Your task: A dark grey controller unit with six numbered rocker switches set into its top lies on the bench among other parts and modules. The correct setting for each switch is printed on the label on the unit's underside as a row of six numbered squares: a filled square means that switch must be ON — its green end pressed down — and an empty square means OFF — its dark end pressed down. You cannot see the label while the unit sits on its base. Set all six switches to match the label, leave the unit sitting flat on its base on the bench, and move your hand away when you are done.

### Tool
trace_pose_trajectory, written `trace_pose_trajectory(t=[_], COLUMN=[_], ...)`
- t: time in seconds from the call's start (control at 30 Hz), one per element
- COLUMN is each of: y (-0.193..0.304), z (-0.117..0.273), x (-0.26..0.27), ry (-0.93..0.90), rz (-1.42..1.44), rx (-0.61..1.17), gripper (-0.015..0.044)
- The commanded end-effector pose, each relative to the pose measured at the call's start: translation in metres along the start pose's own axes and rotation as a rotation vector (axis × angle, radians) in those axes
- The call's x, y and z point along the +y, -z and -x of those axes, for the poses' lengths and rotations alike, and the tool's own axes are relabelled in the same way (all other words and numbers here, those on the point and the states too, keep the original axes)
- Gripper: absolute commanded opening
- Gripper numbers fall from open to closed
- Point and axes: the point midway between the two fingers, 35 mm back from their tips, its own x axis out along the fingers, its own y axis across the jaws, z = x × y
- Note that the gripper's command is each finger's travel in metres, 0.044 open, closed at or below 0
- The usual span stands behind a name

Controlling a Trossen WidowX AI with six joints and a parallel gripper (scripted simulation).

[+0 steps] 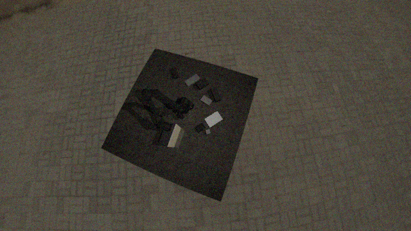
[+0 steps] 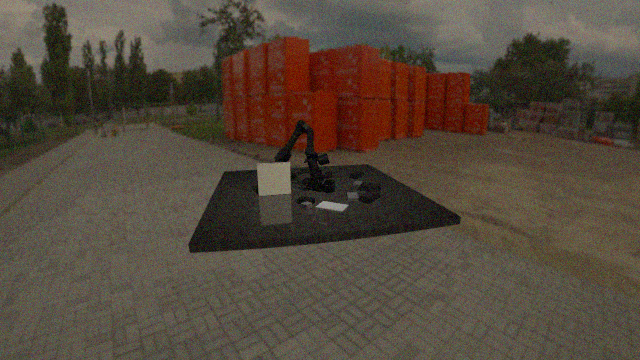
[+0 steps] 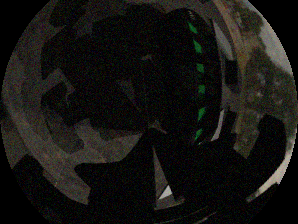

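The dark controller unit [image 3: 175, 80] fills much of the upper middle of the wrist view, very dark. A line of green switch ends [image 3: 200, 89] runs down its right side. The numbers and the exact tilt of each switch cannot be read, and no label shows. My gripper [image 3: 149, 131] is shut with nothing between its fingertips, which are close to the unit's lower edge in that view. Whether they touch it cannot be told. In the top and exterior views the arm reaches over the middle of the bench [image 1: 192, 167] [image 2: 235, 237], and the unit is hard to separate from the dark arm.
An upright cream panel [image 1: 174, 136] [image 2: 274, 179] stands beside the arm. A flat white plate [image 1: 213, 119] [image 2: 332, 206] lies farther out, near a small dark part [image 1: 200, 128]. Grey blocks [image 1: 192, 79] [image 1: 206, 100] and dark modules [image 1: 201, 83] [image 1: 214, 95] lie on the arm's other side.
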Motion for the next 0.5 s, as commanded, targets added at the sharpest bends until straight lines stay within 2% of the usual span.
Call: trace_pose_trajectory(t=[0.0,0.47], y=[-0.0010,-0.0010], z=[-0.0005,-0.0021], x=[-0.0029,-0.0082], ry=[0.002,0.002], rz=[-0.001,0.000], rx=[-0.006,-0.006], gripper=[0.0000,0.0000])
